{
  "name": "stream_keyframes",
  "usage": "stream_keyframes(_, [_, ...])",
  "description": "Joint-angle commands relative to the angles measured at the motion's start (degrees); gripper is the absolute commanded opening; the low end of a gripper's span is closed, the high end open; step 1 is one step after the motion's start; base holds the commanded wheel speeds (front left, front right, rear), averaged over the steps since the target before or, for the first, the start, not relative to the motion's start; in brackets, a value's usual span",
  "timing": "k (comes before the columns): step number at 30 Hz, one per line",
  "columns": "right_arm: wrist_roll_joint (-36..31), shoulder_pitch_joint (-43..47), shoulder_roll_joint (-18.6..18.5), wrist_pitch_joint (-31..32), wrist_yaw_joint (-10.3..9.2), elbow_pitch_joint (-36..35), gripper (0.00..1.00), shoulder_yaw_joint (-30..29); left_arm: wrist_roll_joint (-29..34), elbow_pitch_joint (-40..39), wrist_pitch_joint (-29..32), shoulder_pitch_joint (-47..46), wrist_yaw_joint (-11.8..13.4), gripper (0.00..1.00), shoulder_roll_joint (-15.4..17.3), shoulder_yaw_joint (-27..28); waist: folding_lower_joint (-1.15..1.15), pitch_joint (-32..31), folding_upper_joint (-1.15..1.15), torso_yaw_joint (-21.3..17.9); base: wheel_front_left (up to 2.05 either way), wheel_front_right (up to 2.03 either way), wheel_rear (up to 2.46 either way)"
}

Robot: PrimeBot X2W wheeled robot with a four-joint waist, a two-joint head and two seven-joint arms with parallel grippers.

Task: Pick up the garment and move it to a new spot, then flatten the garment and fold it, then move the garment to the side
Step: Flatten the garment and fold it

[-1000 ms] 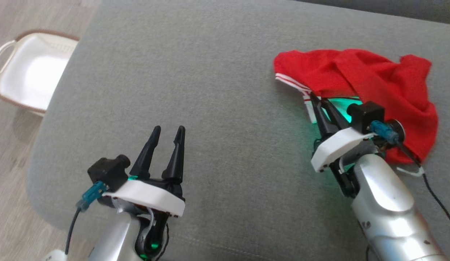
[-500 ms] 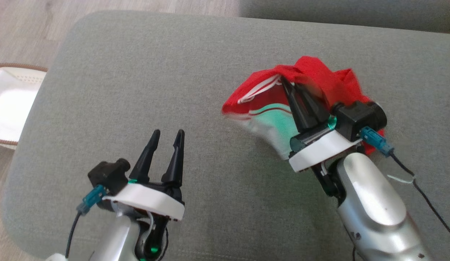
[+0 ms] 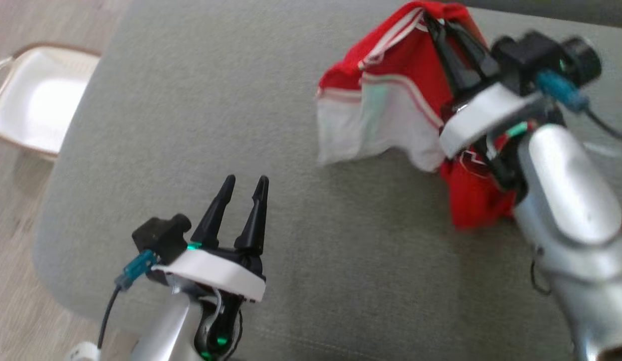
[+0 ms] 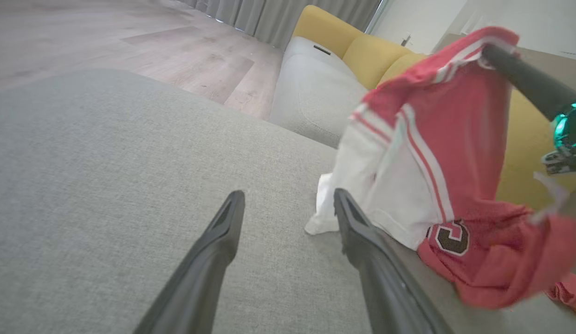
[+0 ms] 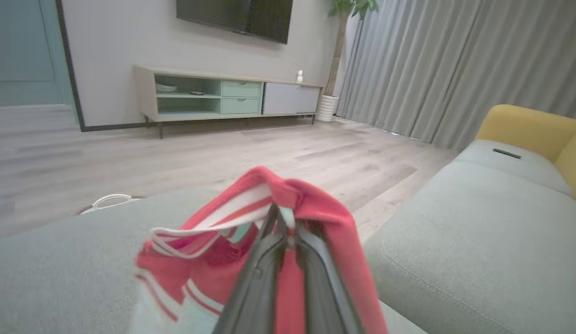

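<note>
The garment (image 3: 386,115) hangs from the right claw (image 3: 443,22) above the far right part of the sofa seat (image 3: 215,100), its lower edge touching the seat (the pinched fold is its highest point). The left claw (image 3: 246,179) is over the near left part of the seat, well apart from the right one, with the garment ahead of it and to its right. A basket (image 3: 37,100) sits on the floor (image 3: 15,301) just beyond the seat's left edge. Another seat (image 5: 478,218) lies past the garment. A low cabinet (image 5: 199,95) stands against the far wall.
</note>
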Motion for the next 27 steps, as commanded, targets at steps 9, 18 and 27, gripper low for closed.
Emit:
stream_keyframes(9, [1.6,-15.5,-0.1,-3.6,-0.05,23.4,1.0,5.7,-0.7,-1.4,-0.7,-3.3,0.5,1.0,0.3,1.0,0.0,2.2,0.0,2.6,0.0,0.0,0.0])
stream_keyframes(18, [3.2,-18.3,1.3,-8.2,-0.05,34.6,1.0,7.1,0.4,-1.7,-0.7,-3.9,0.7,1.0,0.3,3.2,0.0,0.9,0.0,-1.9,0.0,0.0,0.0])
stream_keyframes(27, [5.7,-10.2,0.9,-16.9,-0.05,28.6,1.0,2.7,2.5,-2.8,-0.7,-2.8,0.3,1.0,0.3,7.3,0.0,-2.3,0.0,-9.0,0.0,0.0,0.0])
